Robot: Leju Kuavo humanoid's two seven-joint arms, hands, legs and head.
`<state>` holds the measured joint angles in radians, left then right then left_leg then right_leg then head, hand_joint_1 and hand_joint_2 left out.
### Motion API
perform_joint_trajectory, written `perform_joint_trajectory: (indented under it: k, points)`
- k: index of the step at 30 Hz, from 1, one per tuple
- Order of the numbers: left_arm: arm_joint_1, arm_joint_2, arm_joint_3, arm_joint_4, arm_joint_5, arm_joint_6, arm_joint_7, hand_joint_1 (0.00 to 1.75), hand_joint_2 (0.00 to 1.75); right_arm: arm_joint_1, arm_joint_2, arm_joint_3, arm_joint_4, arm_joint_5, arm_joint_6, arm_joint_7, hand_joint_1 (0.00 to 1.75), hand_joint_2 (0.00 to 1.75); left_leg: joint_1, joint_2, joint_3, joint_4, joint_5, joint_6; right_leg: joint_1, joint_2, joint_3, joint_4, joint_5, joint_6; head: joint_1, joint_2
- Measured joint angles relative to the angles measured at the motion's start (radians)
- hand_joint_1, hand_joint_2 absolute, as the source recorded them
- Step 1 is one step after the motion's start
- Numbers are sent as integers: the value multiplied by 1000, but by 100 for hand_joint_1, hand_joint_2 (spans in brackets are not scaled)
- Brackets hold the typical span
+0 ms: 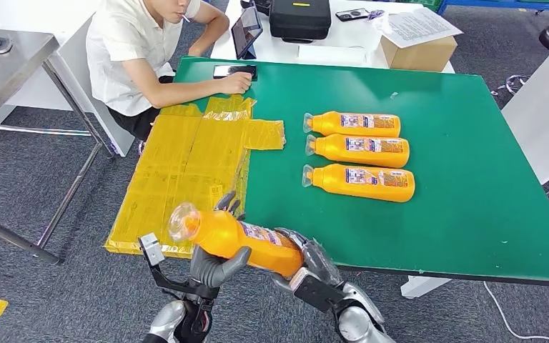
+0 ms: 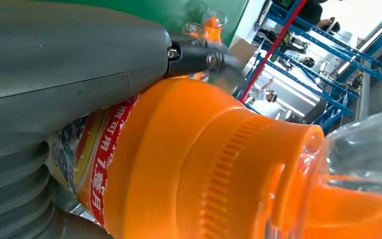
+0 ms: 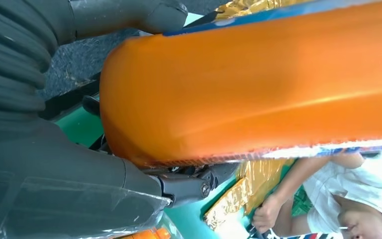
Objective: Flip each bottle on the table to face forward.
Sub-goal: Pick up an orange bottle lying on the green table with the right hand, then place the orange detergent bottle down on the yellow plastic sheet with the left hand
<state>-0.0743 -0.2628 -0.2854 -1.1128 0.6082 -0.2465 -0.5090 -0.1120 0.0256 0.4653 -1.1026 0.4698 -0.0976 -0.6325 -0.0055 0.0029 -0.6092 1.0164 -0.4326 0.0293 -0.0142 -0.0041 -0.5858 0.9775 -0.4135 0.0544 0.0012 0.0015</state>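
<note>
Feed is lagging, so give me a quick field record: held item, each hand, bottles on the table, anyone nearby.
held item: orange bottle, lying sideways, clear cap to the robot's left
left hand: grips the neck end
right hand: grips the base end
on green table: three orange bottles in a row, labels up
nearby: person seated at far-left corner

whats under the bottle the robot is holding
Both robot hands cup the held bottle: left robot hand, right robot hand. Below lie yellow sheet and floor; the bottle covers the rest.
</note>
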Motion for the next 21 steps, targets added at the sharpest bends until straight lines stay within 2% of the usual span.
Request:
perform_joint_trajectory:
  k: [1, 4, 5, 6, 9, 13, 18, 21]
  points:
    - [-2, 0, 0, 0, 0, 2, 0, 175, 175, 0, 1, 3, 4, 0, -1, 0, 147, 175, 0, 0, 0, 0, 0, 0, 0, 0, 0, 0, 0, 0, 0, 0]
    - [-3, -1, 2, 0, 1, 9, -1, 175, 175, -1, 7, 14, 16, 0, -2, 0, 34, 175, 0, 0, 0, 0, 0, 0, 0, 0, 0, 0, 0, 0, 0, 0]
    - [-4, -1, 3, 0, 5, 12, 0, 175, 175, -1, 9, 18, 20, -1, -1, -1, 6, 175, 0, 0, 0, 0, 0, 0, 0, 0, 0, 0, 0, 0, 0, 0]
    - [-4, -1, 4, 0, 11, 15, 2, 175, 175, -1, 12, 23, 24, -3, 0, -3, 0, 175, 0, 0, 0, 0, 0, 0, 0, 0, 0, 0, 0, 0, 0, 0]
    - [-6, -2, 9, 0, 41, 17, 15, 175, 175, 0, 26, 36, 35, -23, 6, -14, 0, 175, 0, 0, 0, 0, 0, 0, 0, 0, -1, 0, 0, 0, 0, 0]
    - [-11, -3, 15, -2, 78, 10, 29, 175, 175, 0, 39, 47, 48, -42, 13, -28, 0, 0, 0, 0, 0, 0, 0, 0, 0, 0, -1, 0, 0, 0, 0, 0]
    - [-7, -5, 29, -31, 98, 28, 42, 175, 175, 2, 44, 57, 54, -39, -29, -52, 0, 0, 0, 0, 0, 0, 0, 0, 0, 0, -1, 0, 0, 0, 0, 0]
    - [-4, -6, 49, -60, 80, 119, 37, 175, 175, 11, 43, 57, 51, -23, -88, -58, 0, 0, 0, 0, 0, 0, 0, 0, 0, 0, -1, 0, 0, 0, 0, 0]
